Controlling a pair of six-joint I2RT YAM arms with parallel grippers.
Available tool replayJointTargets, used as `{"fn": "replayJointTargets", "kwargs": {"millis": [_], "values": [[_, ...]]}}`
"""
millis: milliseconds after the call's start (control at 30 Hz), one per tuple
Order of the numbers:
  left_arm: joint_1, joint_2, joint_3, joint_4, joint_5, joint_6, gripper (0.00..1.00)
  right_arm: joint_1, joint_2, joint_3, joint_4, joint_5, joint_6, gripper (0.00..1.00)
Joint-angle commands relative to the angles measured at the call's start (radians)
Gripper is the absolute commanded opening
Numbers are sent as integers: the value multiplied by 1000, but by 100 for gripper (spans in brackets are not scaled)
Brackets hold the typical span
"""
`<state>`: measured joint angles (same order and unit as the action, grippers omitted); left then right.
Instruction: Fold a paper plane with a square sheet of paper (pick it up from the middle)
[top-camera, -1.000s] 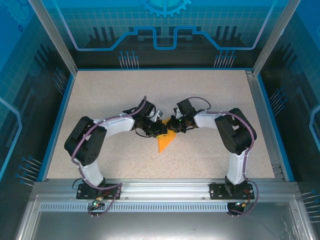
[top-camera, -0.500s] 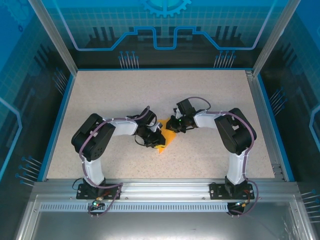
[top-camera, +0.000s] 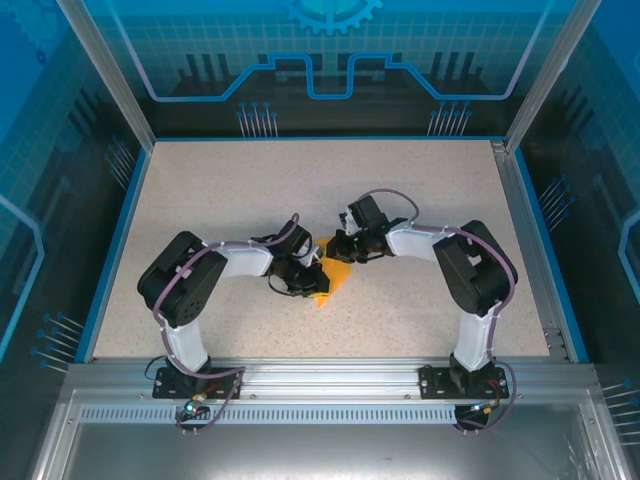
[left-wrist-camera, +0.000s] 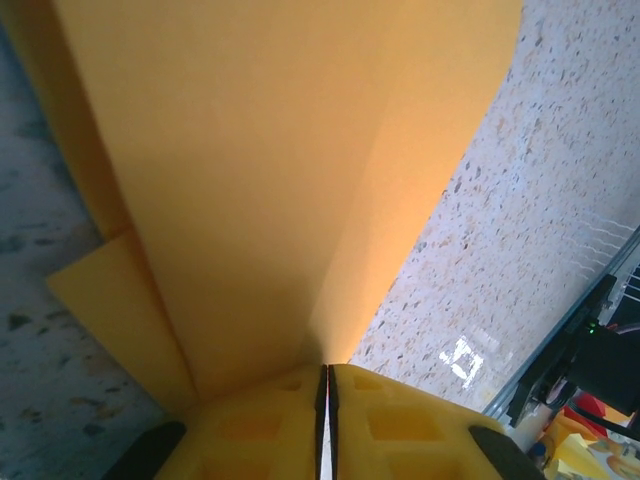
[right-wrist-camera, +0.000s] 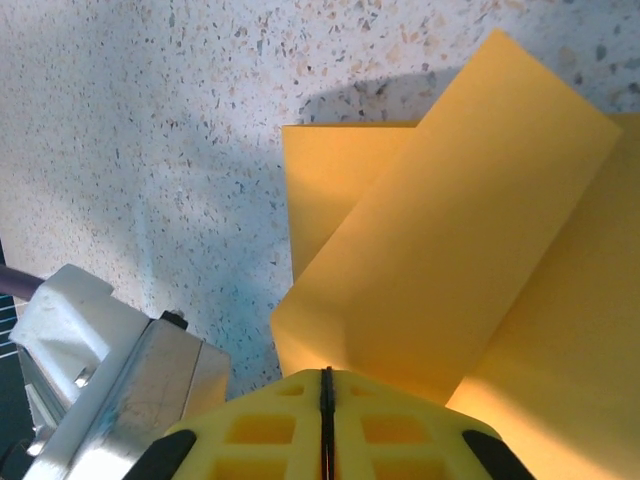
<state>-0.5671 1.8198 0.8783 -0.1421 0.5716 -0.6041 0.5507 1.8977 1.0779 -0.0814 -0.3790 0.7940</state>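
Note:
The orange-yellow sheet of paper (top-camera: 338, 276) lies partly folded at mid-table between the two grippers, with creased flaps showing. My left gripper (top-camera: 312, 281) is at its left side. In the left wrist view a raised fold of the paper (left-wrist-camera: 280, 180) runs straight into the left gripper (left-wrist-camera: 327, 378), whose yellow pads are slightly apart. My right gripper (top-camera: 340, 250) sits at the paper's far edge. In the right wrist view it (right-wrist-camera: 326, 376) is shut on the near end of a folded flap (right-wrist-camera: 460, 250) that lies over the lower layer.
The speckled tabletop (top-camera: 230, 190) is bordered by blue rails and aluminium posts (top-camera: 520, 170). The left arm's white-and-metal wrist housing (right-wrist-camera: 100, 380) is close beside the right gripper. Both forearms lie low and converge at mid-table.
The left gripper slid down over the paper, covering more of its pointed lower part. The right gripper shifted slightly left and away. It stayed shut.

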Motion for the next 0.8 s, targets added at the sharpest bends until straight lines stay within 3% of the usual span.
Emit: {"fn": "replayJointTargets", "kwargs": {"millis": [0, 533, 767], "values": [[-19, 3, -53, -31, -61, -23, 13, 19, 27, -22, 33, 8, 16, 8], [-17, -106, -104, -2, -60, -32, 13, 11, 99, -42, -7, 57, -3, 7], [-18, -125, -28, 49, -61, -79, 13, 9, 111, -42, -20, 51, -13, 7]]}}
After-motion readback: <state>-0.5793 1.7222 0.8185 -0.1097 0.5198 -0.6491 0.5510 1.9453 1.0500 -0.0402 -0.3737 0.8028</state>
